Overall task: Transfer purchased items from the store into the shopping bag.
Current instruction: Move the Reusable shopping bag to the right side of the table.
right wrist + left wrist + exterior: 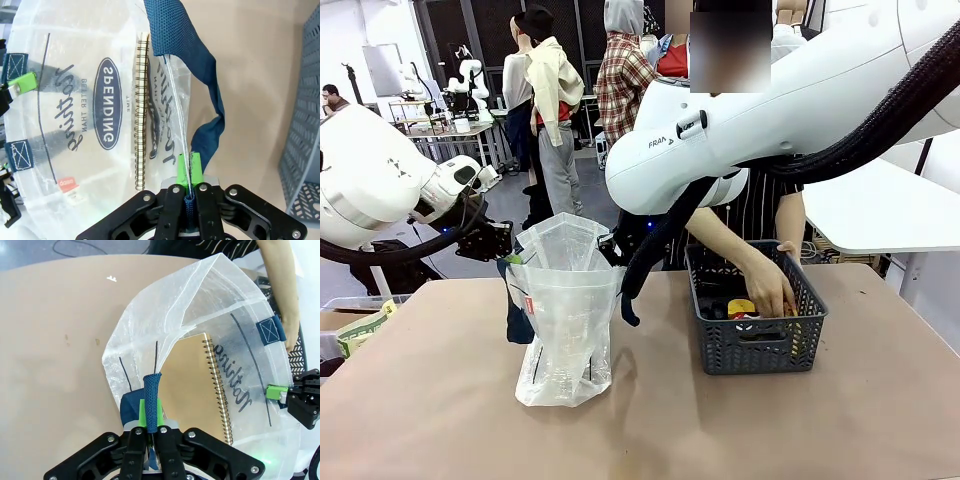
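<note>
The shopping bag (pixel 565 320), translucent with dark blue straps, stands on the table left of centre with its mouth held wide. My left gripper (pixel 508 248) is shut on its left rim, and in the left wrist view the gripper (pixel 151 432) pinches the rim by a blue strap (pixel 151 390). My right gripper (pixel 617 248) is shut on the opposite rim; the right wrist view shows it (pixel 189 192) clamping rim and strap (pixel 207 100). A brown spiral notebook (pixel 192 385) stands inside the bag. The store (pixel 755 345), a dark grey lattice basket, sits to the right with a yellow and red item (pixel 742 308) in it.
A person stands across the table with one hand (pixel 770 290) down inside the basket. My right arm's white link (pixel 770 110) crosses above the basket. Bare brown tabletop (pixel 640 430) lies in front of the bag and basket. A bin with packets (pixel 355 325) sits at the left edge.
</note>
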